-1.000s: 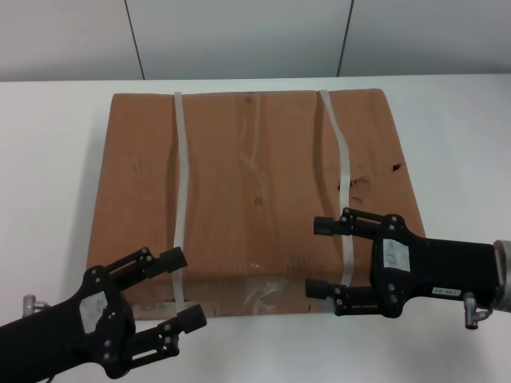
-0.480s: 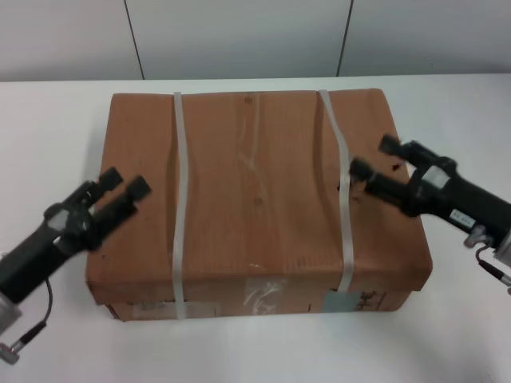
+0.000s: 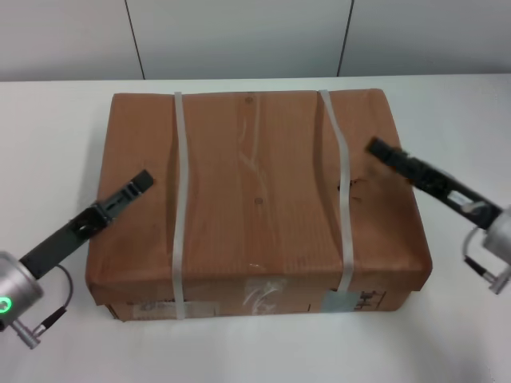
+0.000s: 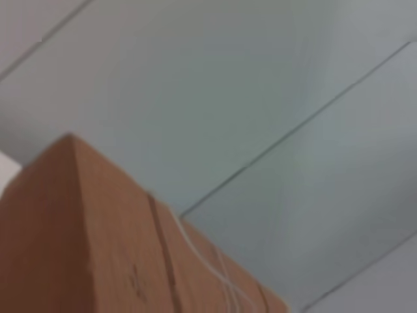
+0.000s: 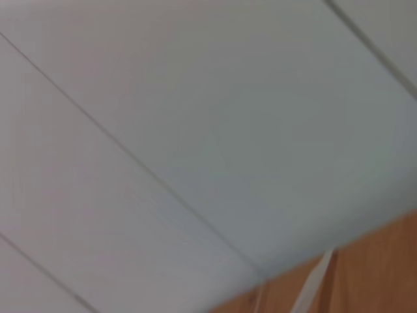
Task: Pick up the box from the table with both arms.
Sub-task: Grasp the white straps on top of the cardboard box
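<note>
Both end effectors flank box (image 3: pixel 255 203) | left (image 3: pixel 132 190), right (image 3: pixel 383 153) (openings unclear)

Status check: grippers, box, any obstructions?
Left gripper over brown cardboard box's left edge, right gripper over its right edge. Box flat on white table, not gripped. Nothing in the way.

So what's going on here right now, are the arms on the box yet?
The box, a large brown carton with two pale straps, sits flat on the white table. The left gripper is over the box's left edge and the right gripper over its right edge, each seen edge-on and reaching inward from its own side. Whether either one actually presses on the cardboard can't be told from these views. The box does not look lifted, so the two-arm pick is not yet done.
</note>
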`<state>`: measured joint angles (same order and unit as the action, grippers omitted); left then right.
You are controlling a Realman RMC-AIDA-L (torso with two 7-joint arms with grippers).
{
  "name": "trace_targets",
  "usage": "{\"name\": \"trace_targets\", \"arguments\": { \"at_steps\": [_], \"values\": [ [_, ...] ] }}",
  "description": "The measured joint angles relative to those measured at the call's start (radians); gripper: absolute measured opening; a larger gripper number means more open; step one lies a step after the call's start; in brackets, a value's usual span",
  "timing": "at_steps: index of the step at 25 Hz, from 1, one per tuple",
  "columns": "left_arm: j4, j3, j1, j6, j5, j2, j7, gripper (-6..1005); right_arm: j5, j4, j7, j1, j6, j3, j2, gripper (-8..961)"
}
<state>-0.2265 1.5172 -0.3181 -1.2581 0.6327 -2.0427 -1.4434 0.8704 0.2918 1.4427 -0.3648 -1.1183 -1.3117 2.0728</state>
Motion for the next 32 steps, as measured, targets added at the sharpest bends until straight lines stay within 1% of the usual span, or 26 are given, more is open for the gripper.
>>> {"name": "trace_targets", "arguments": {
  "at_steps": [1,5,6,9,21,27,32],
  "values": [
    [0.0,0.017,-0.011,0.014,0.0,0.001,-0.013,765,0.0,0.0,0.0,0.0,0.0,0.0,0.0,816],
    [0.0,0.066,-0.04,0.063,0.01,0.002,-0.041,765,0.012,0.0,0.046,-0.055,0.078,-0.098,-0.001,811],
    [-0.001,0.075,-0.049,0.074,0.017,0.002,-0.049,765,0.013,0.0,0.058,-0.07,0.104,-0.128,0.0,809],
    [-0.002,0.082,-0.068,0.09,0.047,0.0,-0.061,765,0.013,-0.001,0.064,-0.095,0.141,-0.178,0.003,805],
    [-0.005,0.085,-0.134,0.098,0.199,-0.01,-0.071,765,0.013,0.004,0.065,-0.149,0.182,-0.266,0.006,789],
    [-0.004,0.098,-0.145,0.101,0.206,-0.011,-0.07,764,0.013,0.02,0.061,-0.162,0.189,-0.307,0.006,781],
    [-0.004,0.096,-0.14,0.132,0.198,-0.012,-0.071,695,0.013,0.022,0.06,-0.162,0.22,-0.31,0.006,774]
  ]
}}
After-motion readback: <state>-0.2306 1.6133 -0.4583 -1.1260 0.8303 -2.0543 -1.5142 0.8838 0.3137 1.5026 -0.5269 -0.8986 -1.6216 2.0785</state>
